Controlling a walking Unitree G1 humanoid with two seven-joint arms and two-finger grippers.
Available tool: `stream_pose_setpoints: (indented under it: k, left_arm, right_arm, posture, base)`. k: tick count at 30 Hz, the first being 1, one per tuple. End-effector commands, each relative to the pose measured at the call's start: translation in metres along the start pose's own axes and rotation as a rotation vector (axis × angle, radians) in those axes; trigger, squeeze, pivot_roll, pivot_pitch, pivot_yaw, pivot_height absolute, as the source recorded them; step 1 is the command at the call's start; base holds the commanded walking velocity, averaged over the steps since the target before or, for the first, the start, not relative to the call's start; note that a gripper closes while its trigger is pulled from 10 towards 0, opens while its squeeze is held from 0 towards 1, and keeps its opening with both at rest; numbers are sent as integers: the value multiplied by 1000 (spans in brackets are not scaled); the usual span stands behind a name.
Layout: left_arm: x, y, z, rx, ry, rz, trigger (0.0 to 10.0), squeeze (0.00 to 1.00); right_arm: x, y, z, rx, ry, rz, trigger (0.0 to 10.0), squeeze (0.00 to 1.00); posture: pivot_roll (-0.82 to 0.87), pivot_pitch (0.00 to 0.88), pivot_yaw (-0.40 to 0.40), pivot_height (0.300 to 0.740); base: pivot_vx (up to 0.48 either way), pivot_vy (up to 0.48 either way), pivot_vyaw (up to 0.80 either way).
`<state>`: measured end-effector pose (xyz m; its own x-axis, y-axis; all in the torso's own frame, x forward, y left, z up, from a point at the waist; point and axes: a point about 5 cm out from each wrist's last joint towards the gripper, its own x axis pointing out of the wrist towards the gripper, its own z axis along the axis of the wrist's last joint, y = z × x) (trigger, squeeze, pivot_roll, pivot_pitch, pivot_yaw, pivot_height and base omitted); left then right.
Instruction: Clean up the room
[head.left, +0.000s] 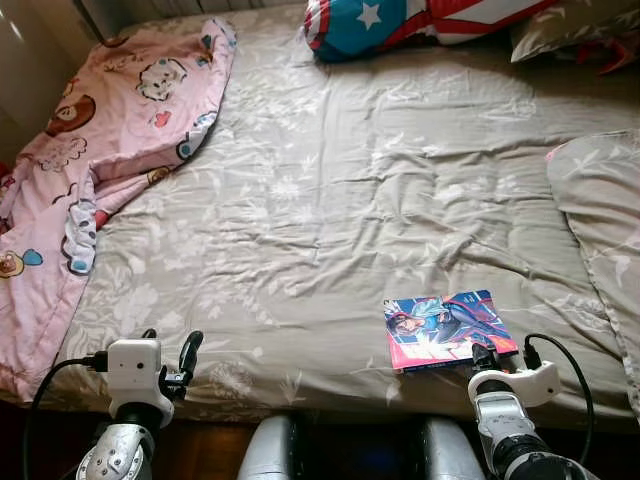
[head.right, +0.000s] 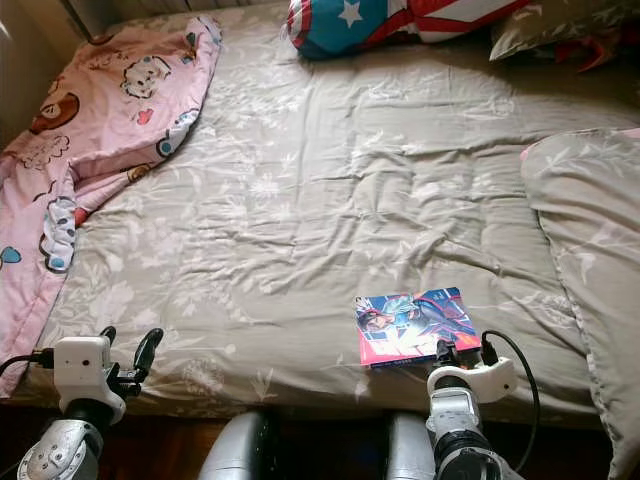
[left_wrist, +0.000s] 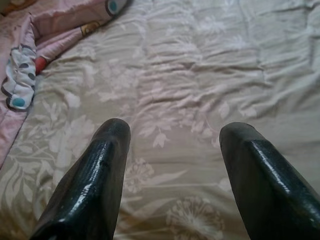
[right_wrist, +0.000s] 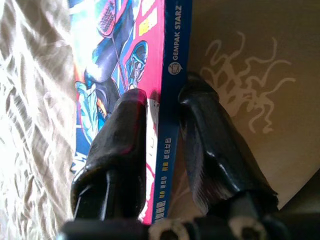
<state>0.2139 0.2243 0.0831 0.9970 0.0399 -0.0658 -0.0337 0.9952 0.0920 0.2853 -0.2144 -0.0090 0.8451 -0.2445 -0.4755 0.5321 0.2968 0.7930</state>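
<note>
A thin comic book (head.left: 445, 328) with a pink, blue and red cover lies on the grey floral bedsheet (head.left: 330, 200) near the bed's front edge, right of centre. My right gripper (right_wrist: 162, 107) is shut on the comic book (right_wrist: 125, 65), one finger on the cover and one under its blue spine. In the eye views the right gripper (head.left: 490, 357) sits at the book's near corner. My left gripper (left_wrist: 172, 132) hovers open over bare sheet at the front left of the bed, with the left gripper (head.left: 172, 352) holding nothing.
A pink cartoon-print blanket (head.left: 95, 140) is bunched along the bed's left side and hangs over the edge. A red, white and blue star pillow (head.left: 400, 22) lies at the head. A grey duvet fold (head.left: 600, 200) rises at the right. Dark floor (head.left: 210, 450) lies below.
</note>
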Motion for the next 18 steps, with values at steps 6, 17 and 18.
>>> stream_pose_setpoints:
  k: [6,17,18]
  left_arm:
    - [-5,5,-6,21,40,8,10000,0]
    - [0,1,-9,6,47,11,10000,0]
    - [0,1,-10,6,47,12,10000,0]
  right_arm:
    - [-3,-9,-8,27,15,-50,10000,125]
    - [-9,-21,-22,-8,70,-111,10000,0]
    - [-10,-21,-23,-13,74,-113,10000,0]
  posture:
    - [134,287,137,653]
    - [116,265,121,653]
    - [116,263,121,653]
  base:
    - [0,0,0]
    - [0,0,0]
    - [0,0,0]
